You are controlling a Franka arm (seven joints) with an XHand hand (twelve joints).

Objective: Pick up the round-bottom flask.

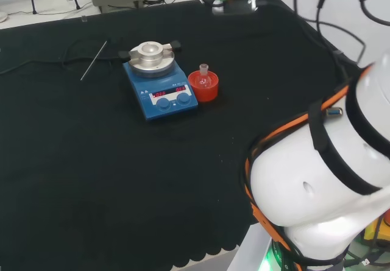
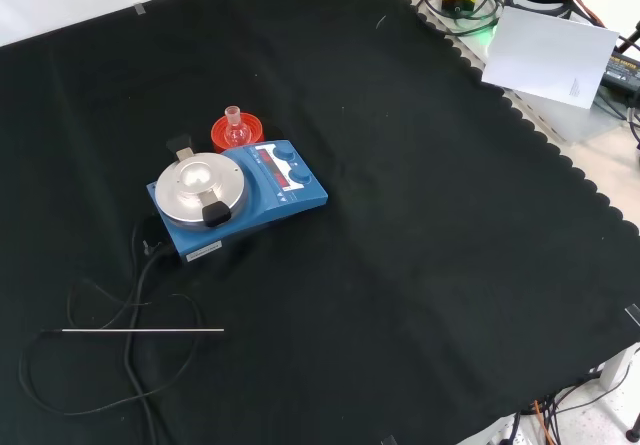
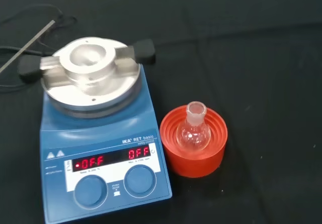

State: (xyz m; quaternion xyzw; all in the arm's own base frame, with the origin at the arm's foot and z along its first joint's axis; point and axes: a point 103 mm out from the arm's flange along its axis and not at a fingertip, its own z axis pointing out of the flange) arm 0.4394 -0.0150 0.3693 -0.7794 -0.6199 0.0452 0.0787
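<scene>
A small clear round-bottom flask (image 3: 194,130) stands upright in a red ribbed ring stand (image 3: 196,153) on the black cloth. In the head view the flask (image 1: 203,75) and its stand (image 1: 203,87) sit just right of a blue hotplate stirrer. In the front view the flask (image 2: 235,125) and stand (image 2: 238,132) lie just behind the stirrer's panel. Nothing touches the flask.
The blue hotplate stirrer (image 1: 161,92) (image 2: 240,197) (image 3: 100,148) carries a metal block with a round hollow on its plate. Its black cable (image 2: 135,295) loops over the cloth, and a thin metal rod (image 2: 143,330) (image 1: 94,59) lies beside it. The arm's white links (image 1: 329,186) stand at the right.
</scene>
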